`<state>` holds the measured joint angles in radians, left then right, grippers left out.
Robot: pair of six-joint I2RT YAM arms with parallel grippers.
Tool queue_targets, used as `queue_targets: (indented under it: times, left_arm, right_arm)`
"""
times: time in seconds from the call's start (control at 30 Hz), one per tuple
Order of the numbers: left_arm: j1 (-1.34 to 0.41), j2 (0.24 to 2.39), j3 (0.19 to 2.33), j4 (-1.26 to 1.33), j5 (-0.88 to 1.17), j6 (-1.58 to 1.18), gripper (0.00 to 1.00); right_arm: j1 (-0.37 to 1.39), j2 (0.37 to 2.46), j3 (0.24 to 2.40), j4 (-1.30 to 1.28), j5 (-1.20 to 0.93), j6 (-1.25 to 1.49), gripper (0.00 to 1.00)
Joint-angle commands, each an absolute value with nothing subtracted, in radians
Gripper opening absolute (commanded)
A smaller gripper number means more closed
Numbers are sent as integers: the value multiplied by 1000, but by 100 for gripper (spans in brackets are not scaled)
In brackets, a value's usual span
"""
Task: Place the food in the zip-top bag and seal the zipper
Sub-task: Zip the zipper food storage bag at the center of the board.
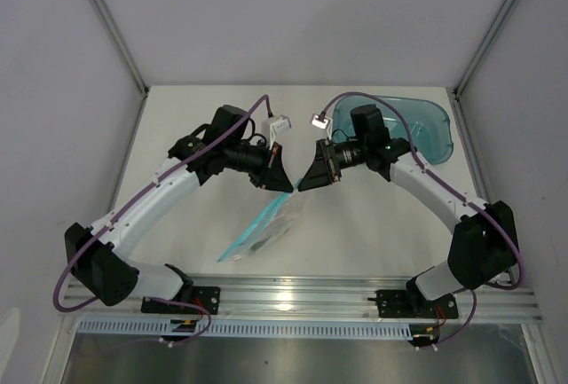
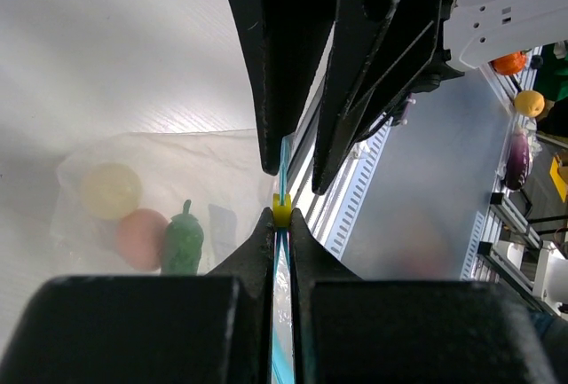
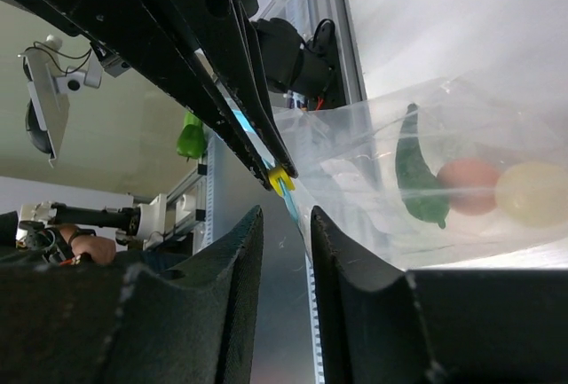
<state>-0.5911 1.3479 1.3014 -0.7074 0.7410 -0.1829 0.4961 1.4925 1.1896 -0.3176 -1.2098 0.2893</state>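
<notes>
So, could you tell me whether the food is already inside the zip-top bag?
Inside: the green piece, pink piece and cream piece all show behind the zip-top bag's clear plastic.

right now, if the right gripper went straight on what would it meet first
Likely the zipper, its yellow slider just ahead of the right gripper, with the left gripper shut on it right behind; depth is unclear.

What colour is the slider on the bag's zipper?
Yellow; slider shows best in left wrist view.

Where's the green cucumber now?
The cucumber is inside the clear bag, lower left of the left wrist view, between the pink egg and the zipper.
</notes>
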Motion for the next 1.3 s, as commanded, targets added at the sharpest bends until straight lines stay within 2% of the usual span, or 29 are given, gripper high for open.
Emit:
queue_targets:
  times: [0.0, 0.13, 0.3, 0.37, 0.57, 0.9, 1.27]
  left_arm:
    - [-586, 1324, 1332, -706, 767, -183, 1]
    - [-588, 1325, 1333, -706, 770, -184, 0]
    - [-588, 1328, 1333, -707, 770, -183, 1]
    - [-588, 1331, 1331, -707, 772, -179, 1]
    - [-586, 1336, 1331, -713, 767, -176, 1]
    - [-587, 1332, 1332, -732, 733, -175, 1]
    - [-588, 1313, 1330, -764, 709, -167, 1]
  right_arm:
    - [502, 1503, 1232, -311, -1261, 268, 30]
    - [505, 1519, 1244, -310, -1272, 270, 28]
    - [506, 1534, 1250, -290, -1270, 287, 18]
    - [506, 1540, 1253, -287, -1261, 293, 17]
    - [505, 1552, 1262, -328, -1198, 299, 0]
    - [471, 1436, 1177, -242, -893, 373, 0]
    - [443, 1376, 1157, -255, -813, 357, 0]
